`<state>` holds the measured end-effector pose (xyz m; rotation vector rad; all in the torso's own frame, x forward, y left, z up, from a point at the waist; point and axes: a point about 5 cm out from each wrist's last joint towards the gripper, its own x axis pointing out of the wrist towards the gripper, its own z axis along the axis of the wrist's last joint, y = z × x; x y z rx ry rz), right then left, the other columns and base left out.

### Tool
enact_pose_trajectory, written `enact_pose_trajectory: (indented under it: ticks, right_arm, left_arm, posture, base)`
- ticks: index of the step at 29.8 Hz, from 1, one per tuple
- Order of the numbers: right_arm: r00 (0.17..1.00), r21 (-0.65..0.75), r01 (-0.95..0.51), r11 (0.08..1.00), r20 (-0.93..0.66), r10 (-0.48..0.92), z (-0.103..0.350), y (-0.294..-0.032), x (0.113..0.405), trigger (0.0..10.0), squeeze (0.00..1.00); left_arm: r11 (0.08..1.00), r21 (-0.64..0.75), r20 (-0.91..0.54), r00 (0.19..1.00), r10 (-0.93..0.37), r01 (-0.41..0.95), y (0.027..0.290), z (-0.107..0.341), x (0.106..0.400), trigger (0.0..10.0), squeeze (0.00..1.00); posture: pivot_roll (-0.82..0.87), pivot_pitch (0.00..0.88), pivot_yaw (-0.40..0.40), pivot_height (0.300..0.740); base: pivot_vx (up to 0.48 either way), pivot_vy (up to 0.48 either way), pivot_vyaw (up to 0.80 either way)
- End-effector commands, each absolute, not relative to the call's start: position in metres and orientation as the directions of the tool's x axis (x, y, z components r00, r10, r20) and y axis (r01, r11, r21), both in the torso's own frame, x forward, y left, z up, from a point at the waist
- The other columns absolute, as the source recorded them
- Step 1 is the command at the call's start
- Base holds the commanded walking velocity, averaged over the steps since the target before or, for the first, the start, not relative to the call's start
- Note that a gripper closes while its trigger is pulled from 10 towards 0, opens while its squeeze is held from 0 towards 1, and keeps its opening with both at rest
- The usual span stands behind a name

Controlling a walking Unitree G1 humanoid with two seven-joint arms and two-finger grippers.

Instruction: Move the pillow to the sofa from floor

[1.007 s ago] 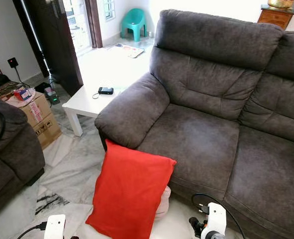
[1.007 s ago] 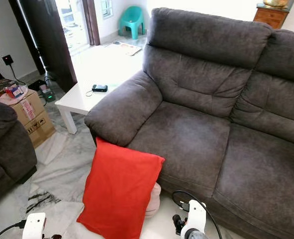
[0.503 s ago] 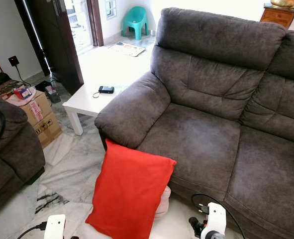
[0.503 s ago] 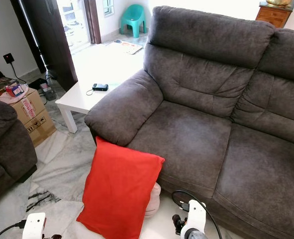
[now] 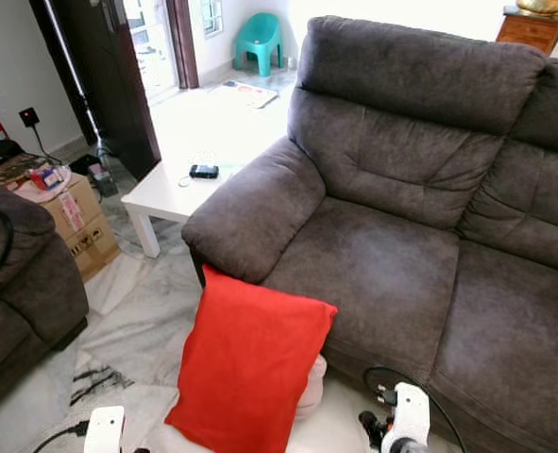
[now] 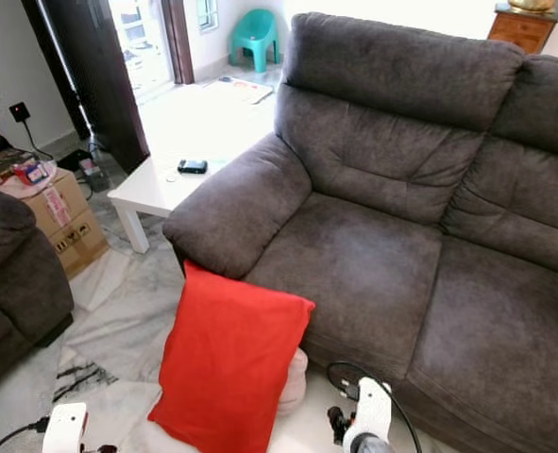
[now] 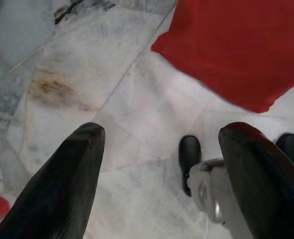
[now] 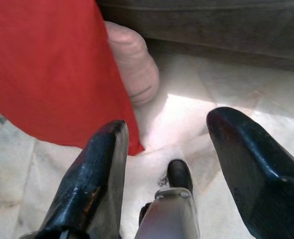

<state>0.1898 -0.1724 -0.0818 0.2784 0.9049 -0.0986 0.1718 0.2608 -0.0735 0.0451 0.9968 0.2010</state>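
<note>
A red pillow (image 5: 250,363) stands on the marble floor, leaning against the front of the dark grey sofa (image 5: 392,264) just below its left armrest. A pale pink cushion (image 8: 134,62) lies behind it on the floor. My left gripper (image 7: 159,164) hangs low over the floor, open, with the red pillow (image 7: 241,45) a short way ahead of it. My right gripper (image 8: 186,159) is open too, close to the pillow's lower corner (image 8: 47,69), with nothing between its fingers. Both wrists show at the bottom of the eye views.
A white low table (image 5: 189,179) with a small black device (image 5: 203,171) stands left of the sofa's armrest. A cardboard box (image 5: 80,222) and another dark couch (image 5: 14,274) sit at the left. A teal chair (image 5: 260,38) is far back. Cables lie on the floor.
The whole picture has shifted slightly, so the camera moved a little. The pillow, sofa and both arms stay as they were.
</note>
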Motion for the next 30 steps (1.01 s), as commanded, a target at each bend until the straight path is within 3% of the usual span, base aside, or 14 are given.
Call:
enact_pose_trajectory:
  ticks: [1, 23, 30]
  right_arm:
    - [0.625, 0.191, 0.200, 0.961, -0.780, 0.025, -0.0798, -0.1741, 0.1935, 10.0, 0.00]
    - [0.621, 0.184, 0.193, 0.964, -0.784, 0.025, -0.0798, -0.1744, 0.1936, 10.0, 0.00]
    - [0.622, 0.184, 0.192, 0.964, -0.783, 0.026, -0.0796, -0.1745, 0.1939, 10.0, 0.00]
  left_arm:
    - [0.981, 0.129, -0.832, 0.523, 0.186, -0.143, 0.2607, -0.0740, 0.1708, 10.0, 0.00]
    - [0.982, 0.126, -0.834, 0.522, 0.182, -0.141, 0.2605, -0.0741, 0.1708, 10.0, 0.00]
    - [0.982, 0.132, -0.835, 0.518, 0.184, -0.136, 0.2606, -0.0741, 0.1708, 10.0, 0.00]
  posture:
    - [-0.03, 0.000, -0.029, 0.740]
    - [-0.03, 0.000, -0.030, 0.740]
    - [-0.03, 0.000, -0.030, 0.740]
  base:
    - [0.270, 0.000, 0.00]
    - [0.273, 0.000, 0.00]
    - [0.000, 0.000, 0.00]
